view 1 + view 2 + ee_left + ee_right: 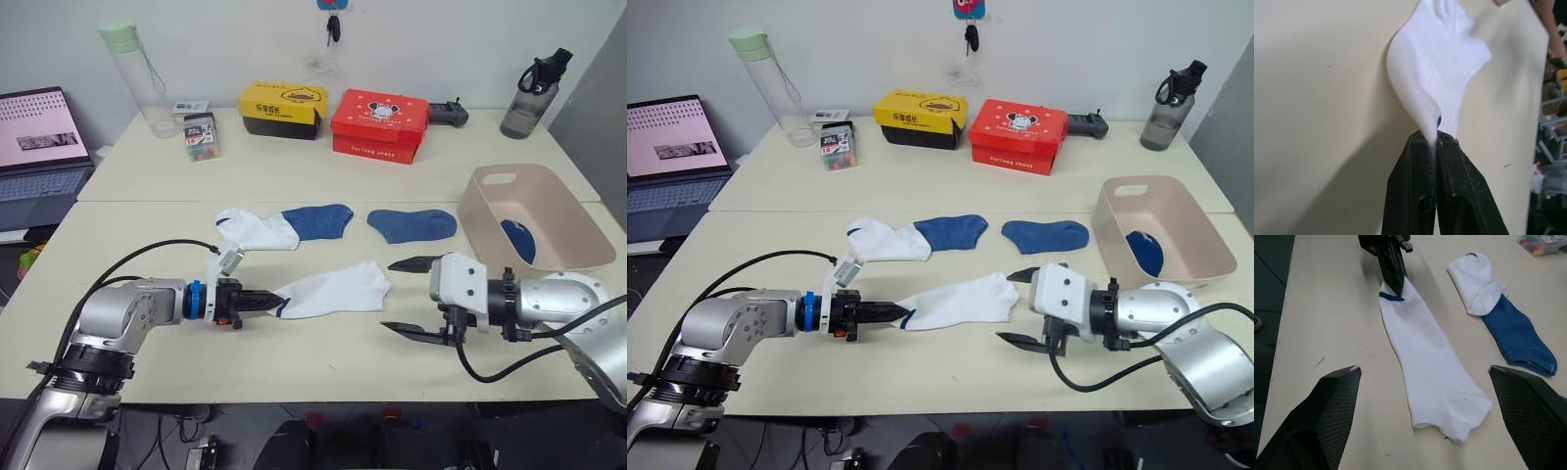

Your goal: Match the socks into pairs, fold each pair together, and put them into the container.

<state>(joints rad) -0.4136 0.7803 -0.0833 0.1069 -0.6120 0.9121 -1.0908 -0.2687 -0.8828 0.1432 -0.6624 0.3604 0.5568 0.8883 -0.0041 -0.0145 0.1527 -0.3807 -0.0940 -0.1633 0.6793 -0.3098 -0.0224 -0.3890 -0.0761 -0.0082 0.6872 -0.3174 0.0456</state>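
L arm: enters lower left of head view, forearm running horizontal toward frame centre. L gripper [277, 301] fingers pressed together, clamped on cuff end of a white sock [338, 289]; wrist view shows fabric pinched between the two black fingers [1420, 196].

R arm: enters lower right of head view, forearm pointing left toward centre. R gripper [409, 297] spread wide, one finger up, one down, nothing between them. Tips sit just beside sock's toe end, not touching. Both grippers face each other across centre of frame.
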